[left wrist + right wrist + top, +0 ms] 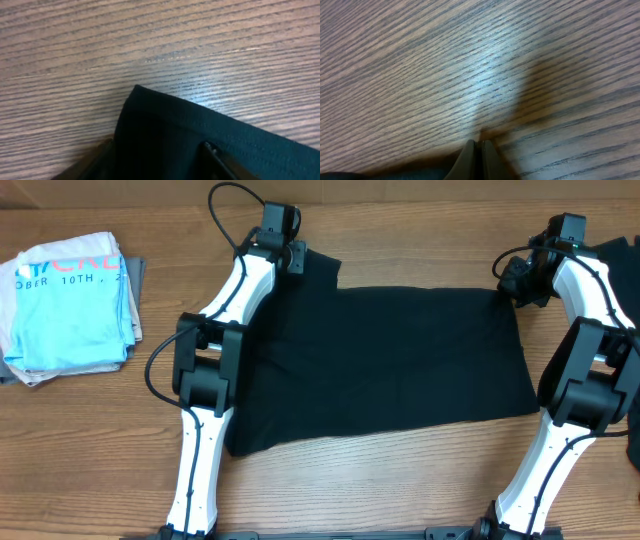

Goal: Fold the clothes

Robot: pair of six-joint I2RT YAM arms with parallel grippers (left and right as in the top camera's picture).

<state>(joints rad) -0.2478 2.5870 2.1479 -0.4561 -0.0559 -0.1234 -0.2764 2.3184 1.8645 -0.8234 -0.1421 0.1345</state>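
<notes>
A large plain black T-shirt [400,360] lies spread flat on the wooden table, roughly rectangular, with a sleeve sticking out at its far left corner. My left gripper [292,256] sits at that sleeve. In the left wrist view the hemmed corner of the shirt [200,130] lies between the two fingers of the left gripper [157,146], whose jaws stand apart on either side of the cloth. My right gripper [515,280] is at the shirt's far right corner. Seen from its own wrist, the right gripper [480,146] is shut, fingertips pressed together over bare wood, with black cloth [350,176] behind them.
A folded light-blue T-shirt [70,300] with printed lettering lies on a grey cloth at the far left. More black fabric [622,248] shows at the far right edge behind the right arm. The table [400,480] is bare wood in front of the shirt.
</notes>
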